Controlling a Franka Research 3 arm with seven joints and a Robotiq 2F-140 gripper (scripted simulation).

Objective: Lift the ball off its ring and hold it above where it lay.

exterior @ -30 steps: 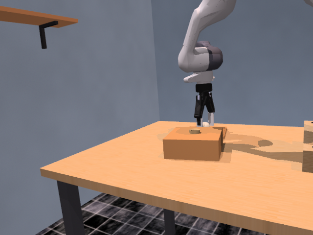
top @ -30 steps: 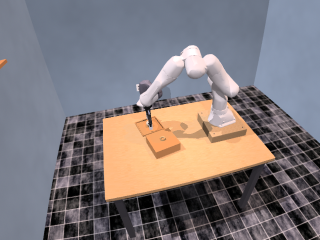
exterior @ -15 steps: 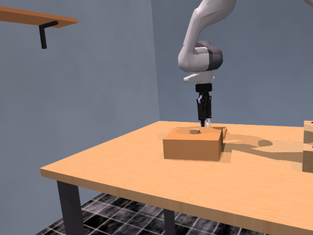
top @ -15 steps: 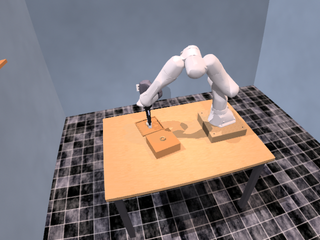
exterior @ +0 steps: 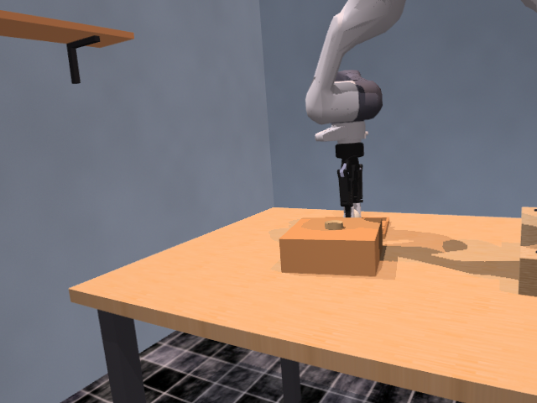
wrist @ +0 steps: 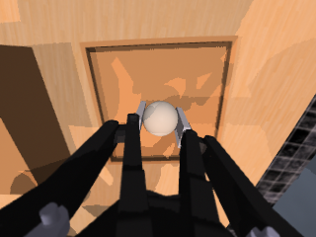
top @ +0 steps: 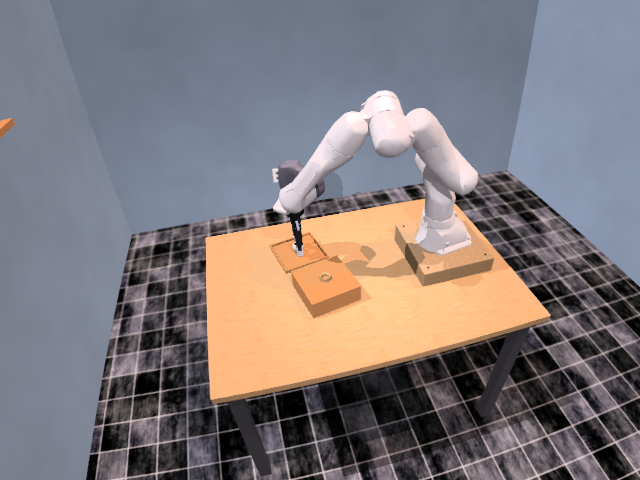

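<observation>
Fingers clamped on white ball (wrist: 160,118) from both sides, low over shallow tray (wrist: 224,94); stand (exterior: 329,251) just beside.

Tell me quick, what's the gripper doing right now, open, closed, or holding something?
Gripper: closed on the ball, one pad on each side, down in the tray.

A light wooden desk (top: 361,335) on dark legs (exterior: 123,359) is standing on a black-and-grey checkered tile floor (top: 568,361), blue-grey walls (top: 232,77) are enclosing the room, and an orange wall shelf (exterior: 52,30) is resting on a black bracket (exterior: 74,56).
</observation>
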